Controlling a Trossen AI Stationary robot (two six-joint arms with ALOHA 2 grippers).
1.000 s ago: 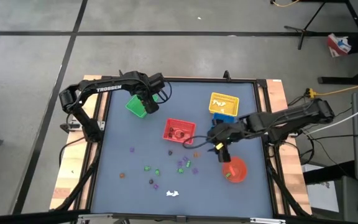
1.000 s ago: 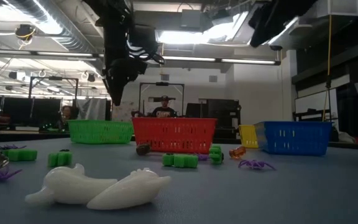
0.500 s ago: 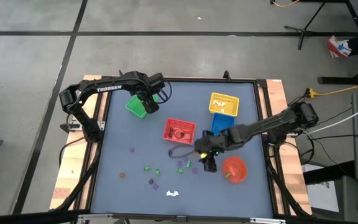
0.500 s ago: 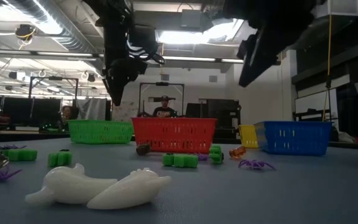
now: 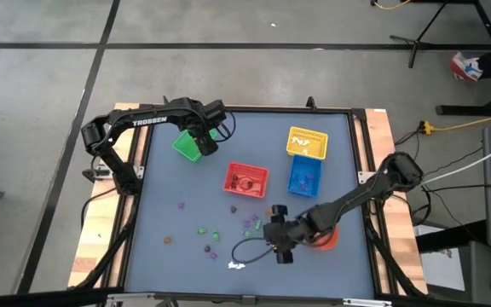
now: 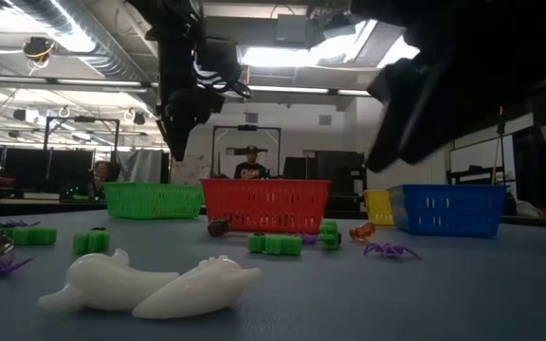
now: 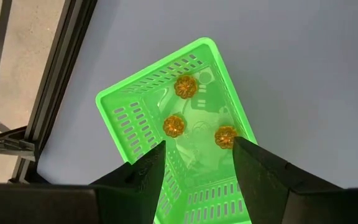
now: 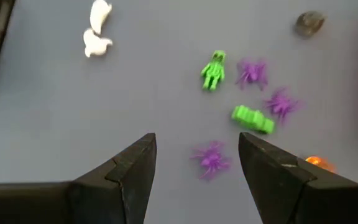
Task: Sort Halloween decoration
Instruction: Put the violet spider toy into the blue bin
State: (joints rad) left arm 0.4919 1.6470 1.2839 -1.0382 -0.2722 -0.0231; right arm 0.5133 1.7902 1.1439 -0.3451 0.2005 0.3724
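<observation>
The Halloween decoration lies as small trinkets on the near half of the blue table: purple spiders (image 8: 211, 158), green figures (image 8: 252, 119), white ghosts (image 6: 150, 284) and an orange piece (image 8: 316, 163). My right gripper (image 8: 194, 168) hangs open, slanting down above them. The nearest purple spider lies on the table ahead of the gap between its fingers, untouched. In the high view my right gripper (image 5: 283, 251) is left of the red bowl (image 5: 324, 237). My left gripper (image 7: 194, 165) stands open over the green basket (image 7: 179, 124), which holds three orange pumpkins (image 7: 174, 126).
A red basket (image 5: 245, 179) sits mid-table, with a blue basket (image 5: 305, 176) and a yellow basket (image 5: 307, 142) to its right. My right arm partly covers the red bowl. A dark cable loop (image 5: 245, 247) lies beside my right gripper. More trinkets (image 5: 207, 232) are scattered near the front left.
My right gripper has swung from beside the red and blue baskets toward the table's near edge and leftward, sinking lower over the scattered trinkets, and it has stayed open. Nothing on the table has moved.
</observation>
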